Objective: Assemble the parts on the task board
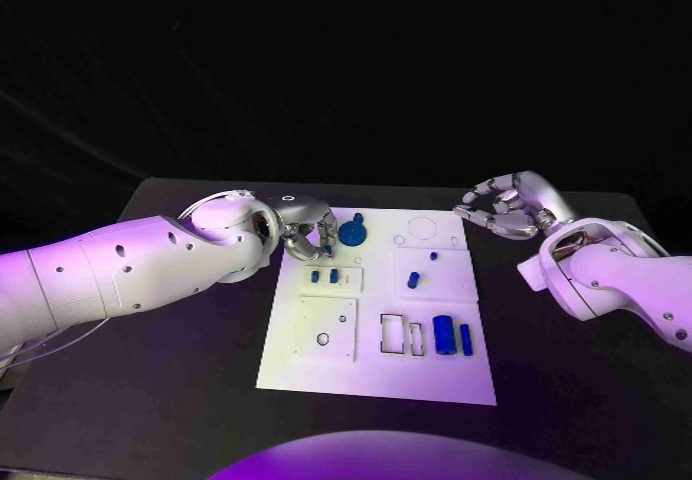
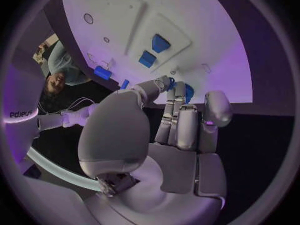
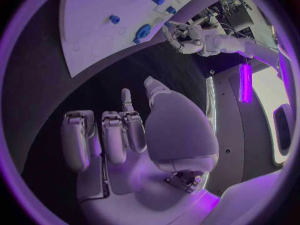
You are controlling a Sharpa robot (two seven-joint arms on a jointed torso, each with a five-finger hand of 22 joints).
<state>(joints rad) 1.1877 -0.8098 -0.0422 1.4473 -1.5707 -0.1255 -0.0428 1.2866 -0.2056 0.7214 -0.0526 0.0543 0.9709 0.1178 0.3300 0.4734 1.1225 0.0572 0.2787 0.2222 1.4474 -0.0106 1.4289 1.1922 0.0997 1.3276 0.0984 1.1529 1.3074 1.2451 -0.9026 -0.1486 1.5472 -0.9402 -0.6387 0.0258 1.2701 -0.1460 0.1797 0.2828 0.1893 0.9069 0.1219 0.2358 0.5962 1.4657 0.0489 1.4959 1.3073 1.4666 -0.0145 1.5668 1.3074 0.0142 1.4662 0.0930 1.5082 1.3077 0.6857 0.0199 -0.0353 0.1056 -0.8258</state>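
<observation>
Right now the left hand point(image 1: 306, 236) has its fingers closed round a round blue part point(image 1: 353, 235) at the task board's point(image 1: 378, 375) far-left corner, prob. to seat it. Right hand point(image 1: 505, 207) hovers off-board over the desk point(image 1: 577, 360), fingers curled, holding nothing.

A robotics lab, suggested by a black table point(image 1: 173, 330) set against darkness, a white task board point(image 1: 378, 372) laid out on it, cabled equipment point(image 3: 231, 7) seen beyond the table
</observation>
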